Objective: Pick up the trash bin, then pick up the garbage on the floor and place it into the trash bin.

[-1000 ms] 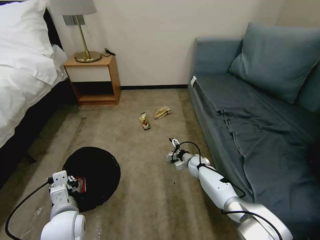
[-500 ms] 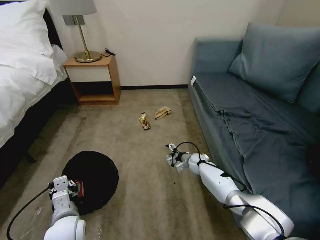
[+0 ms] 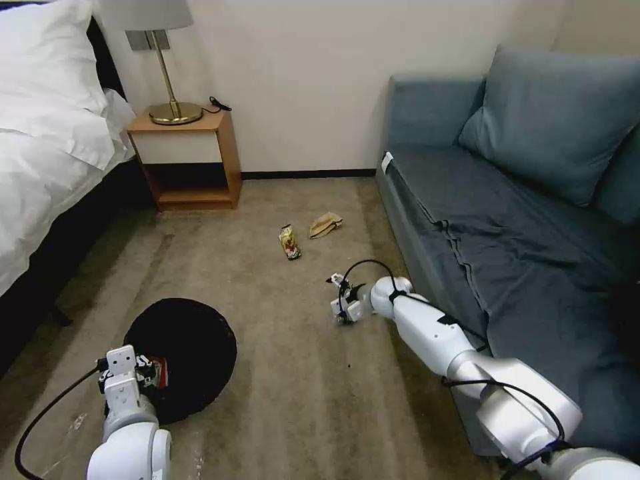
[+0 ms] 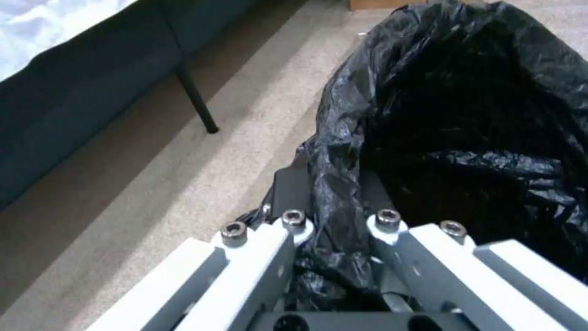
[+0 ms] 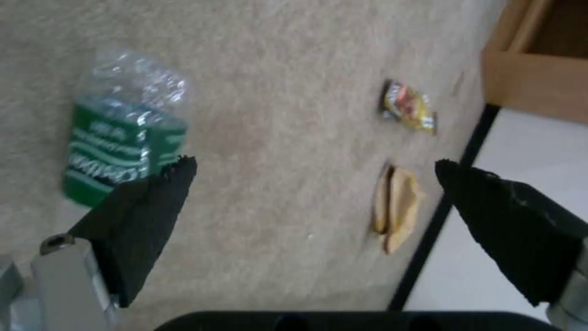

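Head view: the left tool [image 3: 148, 371] is clamped on the near rim of the trash bin [image 3: 183, 353], which sits over the carpet floor [image 3: 280, 400] near the bed [image 3: 47, 167]. A red-and-white wrapper [image 3: 162, 371] lies inside the bin beside that tool. The right tool [image 3: 341, 300] hovers low over the mid floor beside the sofa [image 3: 520, 253]. The snack wrapper [image 3: 289, 241] and tan paper [image 3: 325, 225] lie just beside each other toward the far wall, between nightstand [image 3: 190, 160] and sofa.

Left wrist view: the left tool's fingers [image 4: 288, 193] pinch the black bag at the bin's rim.

Right wrist view: the right tool's fingers [image 5: 147, 216] stand wide apart, holding nothing. A clear plastic wrapper with a green printed part lies on the floor near one finger.
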You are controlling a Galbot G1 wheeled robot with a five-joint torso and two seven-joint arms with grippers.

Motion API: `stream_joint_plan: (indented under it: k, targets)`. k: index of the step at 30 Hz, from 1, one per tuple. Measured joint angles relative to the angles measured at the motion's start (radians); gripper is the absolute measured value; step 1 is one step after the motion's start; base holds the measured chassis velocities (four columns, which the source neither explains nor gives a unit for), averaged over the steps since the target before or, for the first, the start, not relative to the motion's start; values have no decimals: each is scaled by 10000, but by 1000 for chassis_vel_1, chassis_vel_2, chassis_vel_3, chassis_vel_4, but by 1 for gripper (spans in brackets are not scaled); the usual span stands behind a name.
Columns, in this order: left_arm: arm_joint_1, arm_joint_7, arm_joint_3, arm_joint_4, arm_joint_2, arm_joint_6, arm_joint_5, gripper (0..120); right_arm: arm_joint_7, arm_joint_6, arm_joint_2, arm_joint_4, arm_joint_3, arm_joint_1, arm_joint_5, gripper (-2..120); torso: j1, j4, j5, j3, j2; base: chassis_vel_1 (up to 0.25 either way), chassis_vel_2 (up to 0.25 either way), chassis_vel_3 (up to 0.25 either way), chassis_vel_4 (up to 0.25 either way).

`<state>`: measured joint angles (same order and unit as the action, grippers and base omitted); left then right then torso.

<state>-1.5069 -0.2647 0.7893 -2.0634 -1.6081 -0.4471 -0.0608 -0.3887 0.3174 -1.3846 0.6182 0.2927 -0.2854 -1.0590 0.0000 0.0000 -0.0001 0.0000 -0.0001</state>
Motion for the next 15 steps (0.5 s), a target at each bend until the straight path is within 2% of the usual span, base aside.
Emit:
stream_joint_plan:
  k: [8, 15]
  targets:
    - [108, 7, -126, 65, 0, 23, -51, 4, -775, 550, -98, -352, -360, -293, 261, 100, 0, -1, 1, 0, 0, 0, 0, 0, 0]
    - [127, 16, -203, 41, 0, 28, -102, 4, -934, 708, -401, -836, -518, -309, 262, 100, 0, 0, 1, 0, 0, 0, 0, 0, 0]
